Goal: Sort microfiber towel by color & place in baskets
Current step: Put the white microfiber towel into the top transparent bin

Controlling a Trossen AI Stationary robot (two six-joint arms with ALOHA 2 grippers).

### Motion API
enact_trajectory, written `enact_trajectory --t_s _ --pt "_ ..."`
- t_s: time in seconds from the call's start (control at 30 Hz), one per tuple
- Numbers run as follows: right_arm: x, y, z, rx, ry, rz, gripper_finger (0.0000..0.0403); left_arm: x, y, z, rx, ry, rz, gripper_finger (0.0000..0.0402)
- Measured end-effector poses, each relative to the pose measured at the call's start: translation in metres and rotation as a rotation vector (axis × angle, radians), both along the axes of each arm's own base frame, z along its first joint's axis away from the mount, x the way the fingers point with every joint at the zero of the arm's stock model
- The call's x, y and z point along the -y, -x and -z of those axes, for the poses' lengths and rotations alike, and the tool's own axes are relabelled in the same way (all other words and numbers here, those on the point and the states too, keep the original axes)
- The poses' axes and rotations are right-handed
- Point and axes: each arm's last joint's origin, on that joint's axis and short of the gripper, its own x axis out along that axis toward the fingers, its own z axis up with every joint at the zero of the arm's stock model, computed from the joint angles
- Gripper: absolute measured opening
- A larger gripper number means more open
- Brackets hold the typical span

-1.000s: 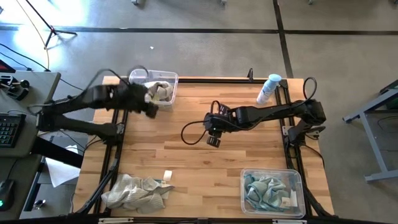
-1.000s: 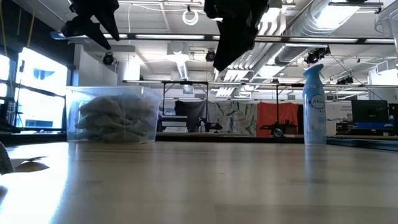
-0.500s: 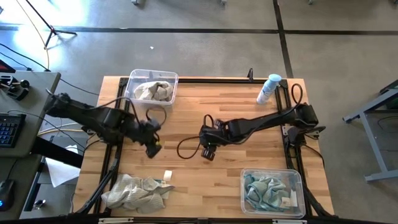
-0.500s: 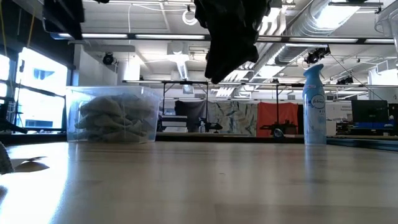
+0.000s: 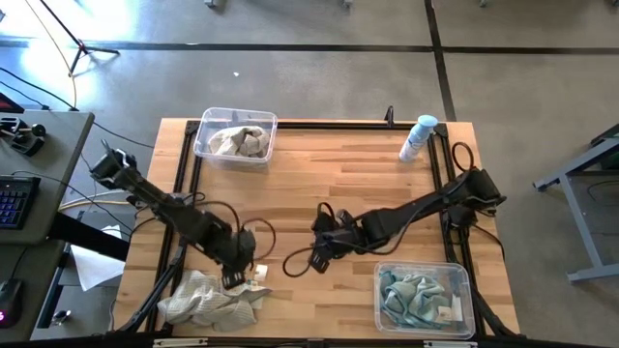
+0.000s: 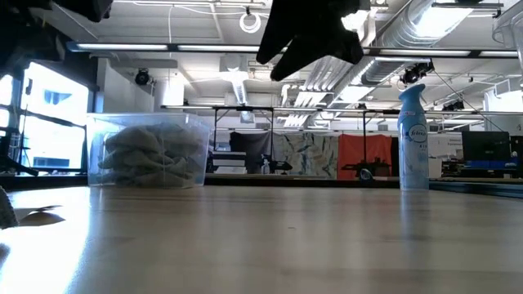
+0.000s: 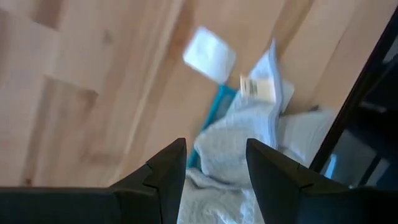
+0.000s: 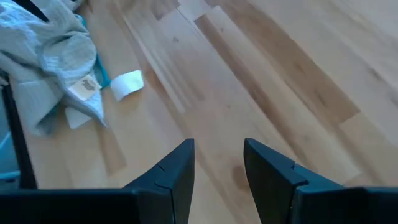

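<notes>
- A white spray bottle (image 5: 417, 137) with a blue cap lies near the far right corner of the wooden table (image 5: 319, 184); the low view shows it upright (image 6: 413, 139).
- A small white slip (image 5: 260, 273) lies on the wood near the front left.
- A keyboard (image 5: 12, 201) sits on a grey desk (image 5: 39, 145) left of the table.

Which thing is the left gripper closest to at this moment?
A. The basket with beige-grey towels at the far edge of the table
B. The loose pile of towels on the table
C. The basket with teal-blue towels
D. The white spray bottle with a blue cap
B. In the high view the left gripper is open right at the edge of the loose pile of towels, and its wrist view shows those towels just past its fingers.
</notes>
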Motion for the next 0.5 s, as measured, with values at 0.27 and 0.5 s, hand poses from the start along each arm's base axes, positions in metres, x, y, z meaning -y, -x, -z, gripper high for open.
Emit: enact_trajectory --t_s 0.27,0.5 --pt "-0.016 0.006 0.0 0.015 -0.042 0.027 0.0133 0.03 -0.016 0.021 0.041 0.08 0.063 0.0154" --pt "-0.022 0.008 -0.001 0.032 -0.038 0.053 0.0133 0.046 -0.023 0.04 0.026 0.104 0.088 0.0154"
